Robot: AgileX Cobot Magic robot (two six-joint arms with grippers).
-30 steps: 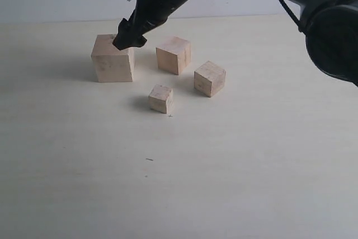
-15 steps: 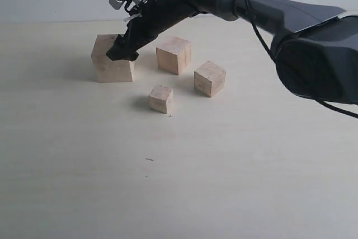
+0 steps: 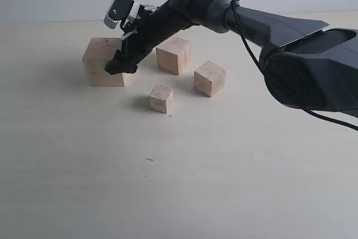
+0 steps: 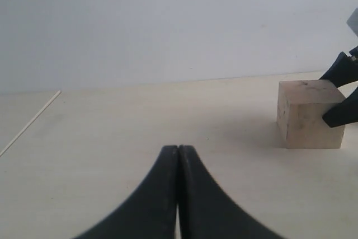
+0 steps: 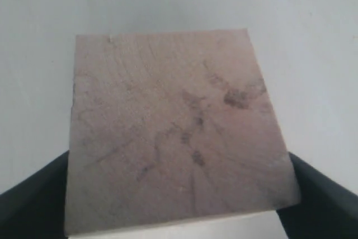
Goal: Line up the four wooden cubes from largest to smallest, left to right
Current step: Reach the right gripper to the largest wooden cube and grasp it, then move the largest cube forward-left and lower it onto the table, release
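Four pale wooden cubes stand on the table. The largest cube (image 3: 99,64) is at the far left, and my right gripper (image 3: 119,63) reaches across the middle and is shut on it. In the right wrist view the largest cube (image 5: 173,138) fills the gap between both black fingers (image 5: 33,200). To its right stand the second-largest cube (image 3: 173,54), the third cube (image 3: 210,78) and, nearer the front, the smallest cube (image 3: 161,98). My left gripper (image 4: 178,149) is shut and empty, well above the table, facing the largest cube (image 4: 305,116).
The right arm (image 3: 246,18) stretches over the back of the table, above the second-largest cube. A pale table (image 3: 179,183) extends toward the front. A thin table edge line (image 4: 31,121) shows in the left wrist view.
The right gripper has come down around the largest cube's right side, and the cube has shifted to the left with it. The other three cubes have not moved.
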